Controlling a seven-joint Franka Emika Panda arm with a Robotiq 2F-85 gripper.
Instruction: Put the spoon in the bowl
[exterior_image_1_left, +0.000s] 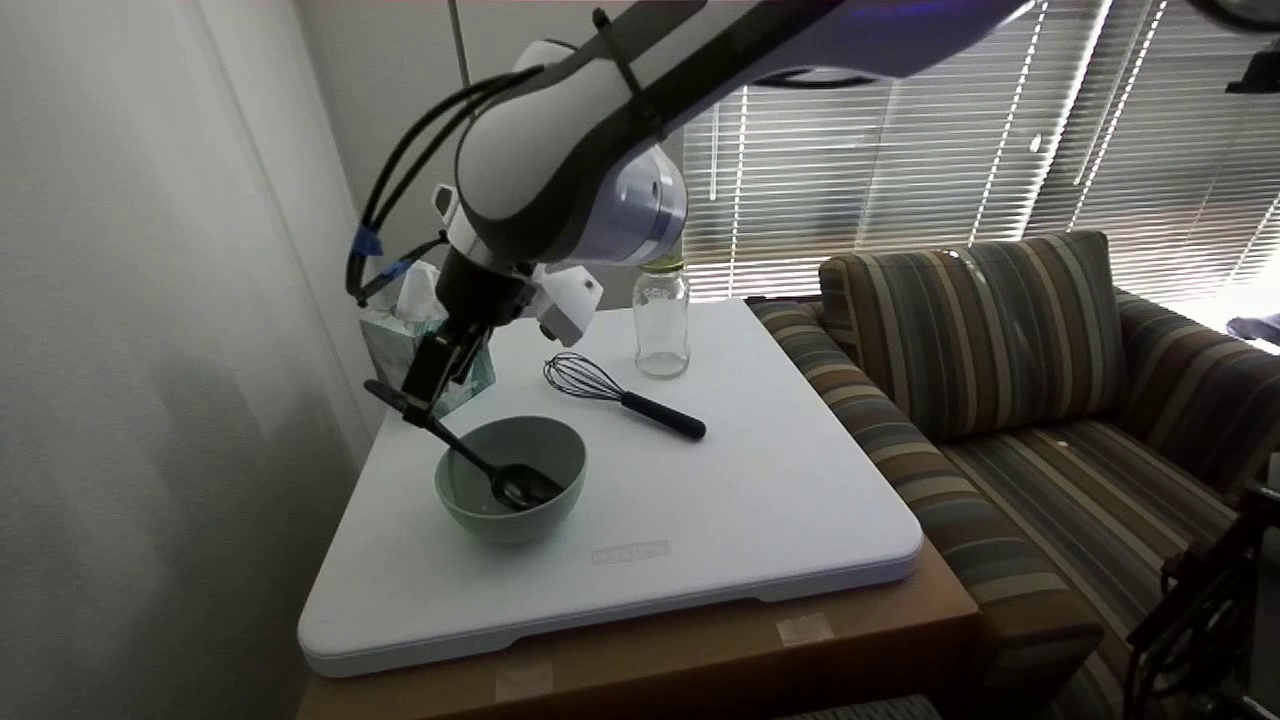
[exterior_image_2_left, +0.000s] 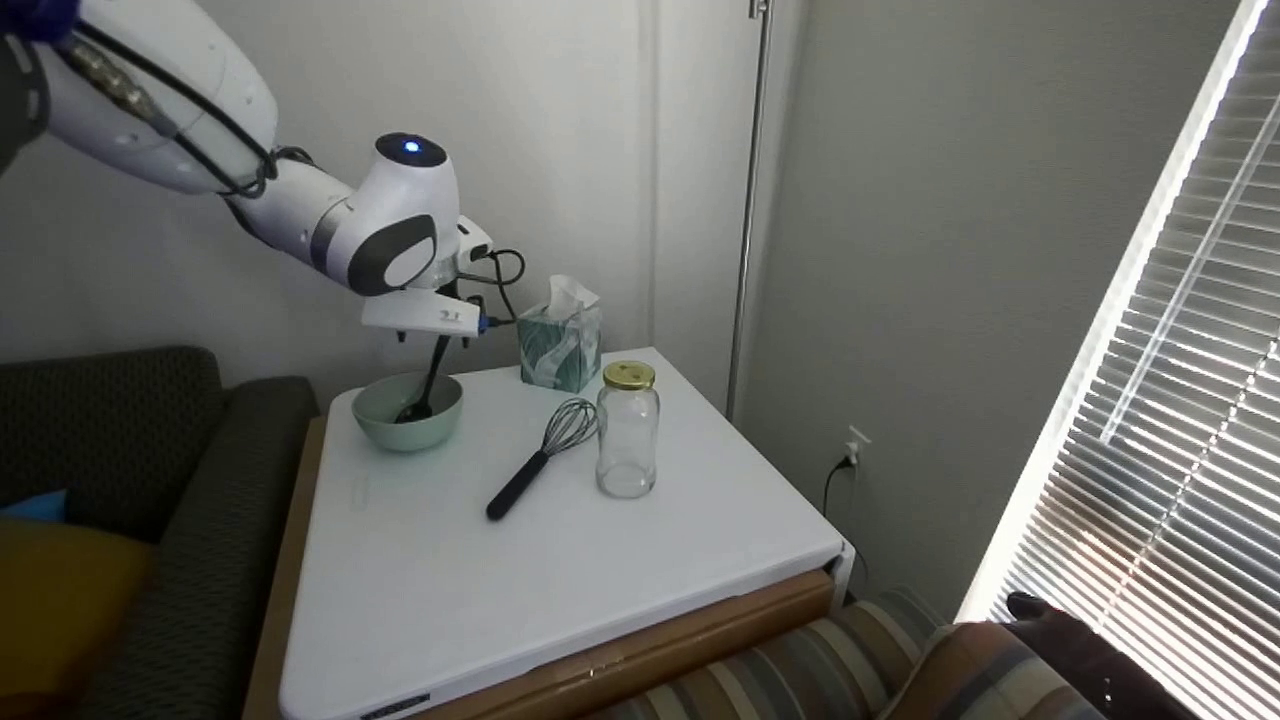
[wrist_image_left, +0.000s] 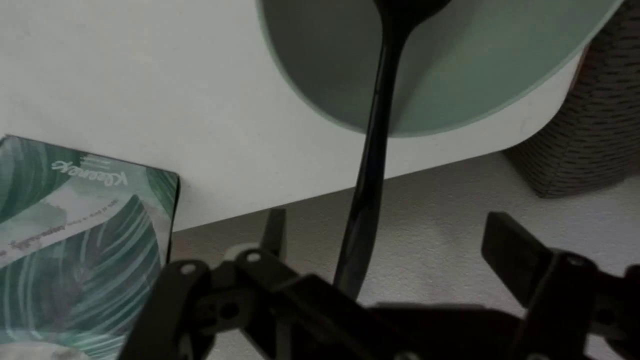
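Protruding from the bowl (exterior_image_1_left: 512, 528), the spoon (wrist_image_left: 375, 145) appears between the gripper's (wrist_image_left: 386, 230) spread jaws in wrist view

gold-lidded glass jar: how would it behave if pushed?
The jar could tip if pushed high: it stands upright, tall for its narrow base. If it goes over, it may well roll, given the round body. Likely rigid but breakable: the clear walls look like glass.
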